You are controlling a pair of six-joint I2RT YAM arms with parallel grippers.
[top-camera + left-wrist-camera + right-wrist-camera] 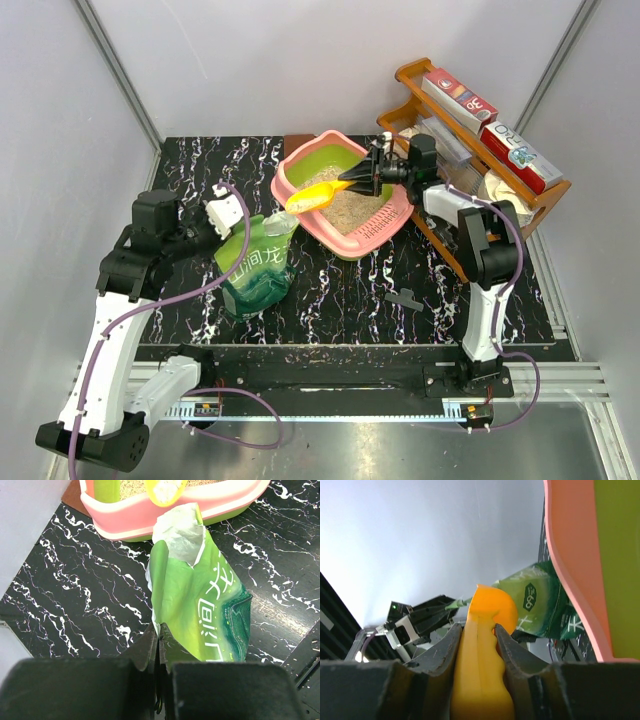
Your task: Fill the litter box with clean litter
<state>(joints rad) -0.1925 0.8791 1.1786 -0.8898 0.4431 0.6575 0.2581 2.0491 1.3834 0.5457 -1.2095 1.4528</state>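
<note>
The pink litter box (298, 167) with lime-green inner walls sits at the back middle of the table, and beige clean litter (348, 207) covers its floor. My right gripper (367, 178) is shut on the handle of a yellow-orange scoop (311, 198), whose bowl hangs over the box's left end. The right wrist view shows the scoop (482, 650) clamped between both fingers, with the litter box (570, 555) at the right. My left gripper (159, 636) is shut on the edge of the green litter bag (210, 600). The bag stands open-topped just in front of the litter box (150, 522).
A brown wooden rack (432, 72) with red and white boxes stands at the back right, close behind the right arm. A small black part (405, 298) lies on the marbled black tabletop near the right arm's base. Grey walls close in both sides.
</note>
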